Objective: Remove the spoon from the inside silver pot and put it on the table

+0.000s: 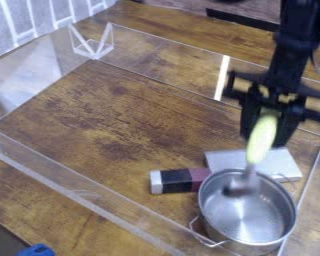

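The black gripper (274, 118) is squeezed tight on the thick yellow-green handle of the spoon (259, 145). The spoon hangs almost straight down in the air, a little tilted. Its small shiny bowl end is just inside the far rim of the silver pot (247, 215); the picture is too blurry to tell if they touch. The pot sits near the front right corner of the brown wooden table (109, 110). A small black-and-silver block (182, 179) lies just left of the pot. A flat grey slab (263, 163) lies behind the pot.
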Controlling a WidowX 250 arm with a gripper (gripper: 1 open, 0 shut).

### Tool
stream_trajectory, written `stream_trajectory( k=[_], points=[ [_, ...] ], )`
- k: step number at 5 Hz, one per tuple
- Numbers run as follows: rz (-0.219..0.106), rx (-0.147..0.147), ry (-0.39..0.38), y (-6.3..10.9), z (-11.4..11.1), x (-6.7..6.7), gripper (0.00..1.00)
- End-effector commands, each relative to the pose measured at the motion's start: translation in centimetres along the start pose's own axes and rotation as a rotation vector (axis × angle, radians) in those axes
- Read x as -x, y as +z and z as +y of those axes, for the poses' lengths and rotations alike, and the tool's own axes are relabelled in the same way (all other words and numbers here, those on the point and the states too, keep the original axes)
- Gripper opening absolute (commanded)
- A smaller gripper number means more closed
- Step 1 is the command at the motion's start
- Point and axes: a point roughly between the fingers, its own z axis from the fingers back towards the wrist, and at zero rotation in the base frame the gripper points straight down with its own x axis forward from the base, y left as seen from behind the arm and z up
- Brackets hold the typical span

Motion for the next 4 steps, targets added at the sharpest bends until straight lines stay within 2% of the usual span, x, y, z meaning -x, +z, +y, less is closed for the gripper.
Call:
stream_trajectory(
  k=[1, 2, 3, 4],
  points=[
    [-0.093, 0.047, -0.115, 3.8, 1.8, 0.6, 0.0],
    [-0.092, 0.05, -0.23, 4.0, 3.0, 0.9, 0.0],
    [-0.085, 0.049, -0.318, 3.4, 4.5, 1.7, 0.0],
    [-0.071, 0.047, -0.359, 2.6, 5.8, 2.2, 0.0]
  ],
)
